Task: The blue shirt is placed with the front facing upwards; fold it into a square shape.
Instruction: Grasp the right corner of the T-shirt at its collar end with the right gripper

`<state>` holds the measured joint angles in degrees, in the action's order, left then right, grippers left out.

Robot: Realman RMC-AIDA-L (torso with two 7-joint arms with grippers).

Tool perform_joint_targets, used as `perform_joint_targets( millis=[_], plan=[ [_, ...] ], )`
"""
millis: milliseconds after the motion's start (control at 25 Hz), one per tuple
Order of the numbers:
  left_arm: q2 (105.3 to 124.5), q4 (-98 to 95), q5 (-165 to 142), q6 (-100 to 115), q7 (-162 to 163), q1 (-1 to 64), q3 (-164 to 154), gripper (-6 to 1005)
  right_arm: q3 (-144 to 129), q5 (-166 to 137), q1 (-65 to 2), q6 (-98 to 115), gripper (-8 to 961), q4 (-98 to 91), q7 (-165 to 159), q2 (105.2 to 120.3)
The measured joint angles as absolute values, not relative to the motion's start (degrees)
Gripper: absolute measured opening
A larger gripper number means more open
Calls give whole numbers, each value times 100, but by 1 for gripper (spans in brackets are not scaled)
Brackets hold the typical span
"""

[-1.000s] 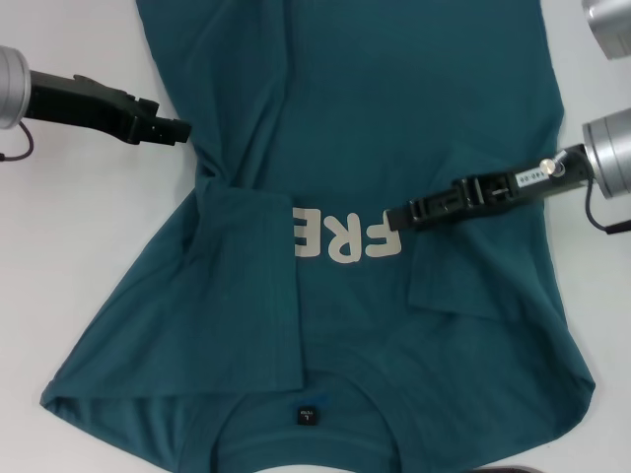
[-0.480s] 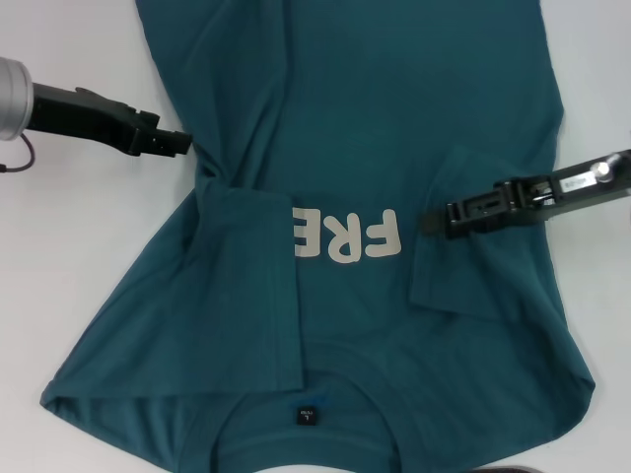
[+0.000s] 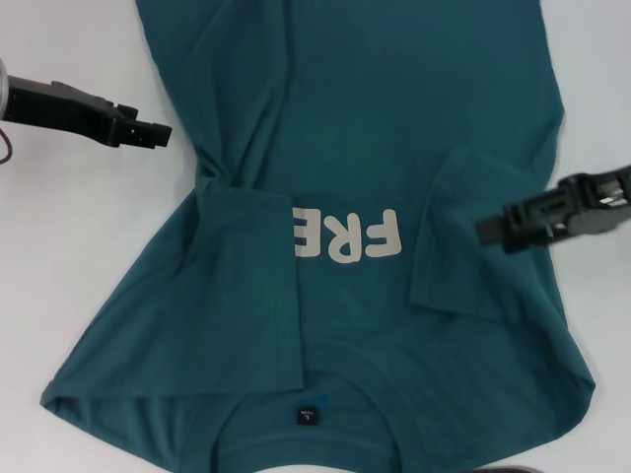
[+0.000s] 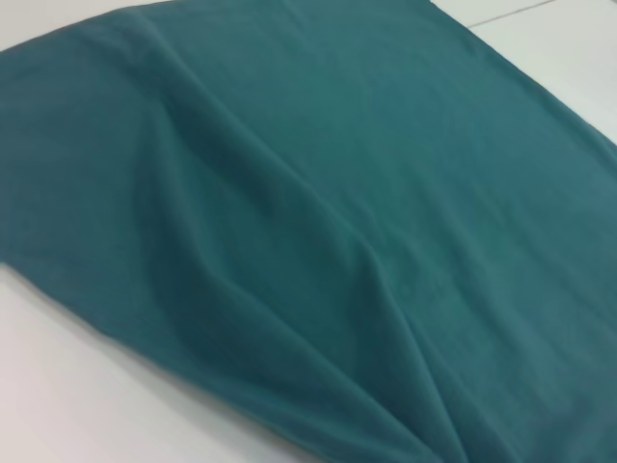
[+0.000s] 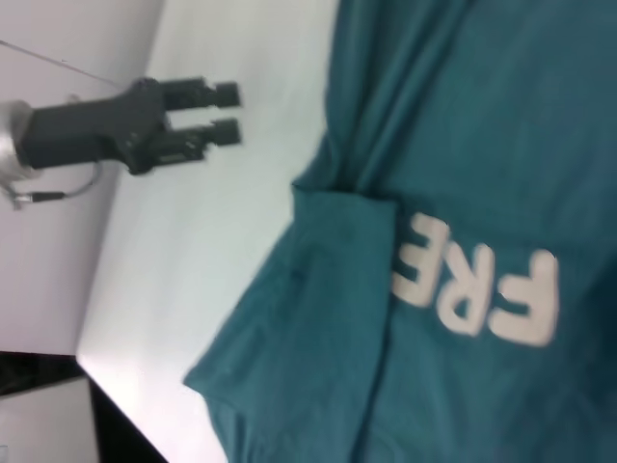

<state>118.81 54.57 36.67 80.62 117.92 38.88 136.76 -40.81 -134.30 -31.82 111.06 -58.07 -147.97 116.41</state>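
The shirt [image 3: 365,197] lies spread front-up on the white table [image 3: 69,246], with its collar at the near edge and a small dark label [image 3: 309,414] inside the collar. Both sleeves are folded inward over the chest. The left one covers the end of the white lettering [image 3: 347,236], so only "FRE" shows. The right sleeve lies just beside the other end of the lettering.

The left gripper [image 3: 158,131] hangs over bare table just left of the shirt, close to the crease above the folded left sleeve and not touching the cloth. In the right wrist view the left gripper [image 5: 228,111] shows two fingers with a narrow gap between them and nothing held. The left wrist view shows only rumpled shirt [image 4: 318,222] cloth and a strip of table.

The right gripper [image 3: 483,229] hovers over the shirt's right side, above the folded right sleeve. Its tip is open, with no cloth in it, and it points toward the lettering.
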Motion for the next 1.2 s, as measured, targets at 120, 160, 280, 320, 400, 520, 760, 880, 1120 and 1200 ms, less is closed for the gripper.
perform_joint_targets(
  millis=[120,160,280,320,400,520,760,880,1120,1200],
  plan=[
    [11876,5451,3665,7969,11775,3898,13649,585,-4091,-13615,-3021,11289,689,-6277,-15101,11740],
    [11861,5436,3664,7940,11772,3919,13635,585,-4097,-13657,-2974,11318,687,-6364,-15159,11765],
    [11821,5392,3668,7859,11766,3982,13622,585,-4109,-13849,-2851,11302,682,-6407,-15204,11840],
    [11815,5379,3668,7832,11765,4006,13620,584,-4108,-13956,-2805,11292,680,-6407,-15204,11878],
    [11811,5357,3665,7806,11761,4043,13620,583,-4091,-14133,-2709,11267,677,-6413,-15201,11929],
    [11801,5331,3663,7784,11753,4108,13613,583,-4068,-14184,-2569,11261,672,-6491,-15197,11951],
    [11798,5304,3664,7734,11736,4189,13614,585,-3829,-14189,-2420,11291,661,-6845,-15221,11916],
    [11811,5300,3664,7724,11734,4200,13614,584,-3798,-14210,-2398,11306,656,-6846,-15223,11888],
    [11823,5299,3665,7713,11745,4215,13611,583,-3826,-14578,-2336,11301,646,-6810,-15196,11906],
    [11822,5282,3665,7691,11745,4235,13607,583,-3839,-14619,-2307,11315,643,-6808,-15196,11912]
  ],
)
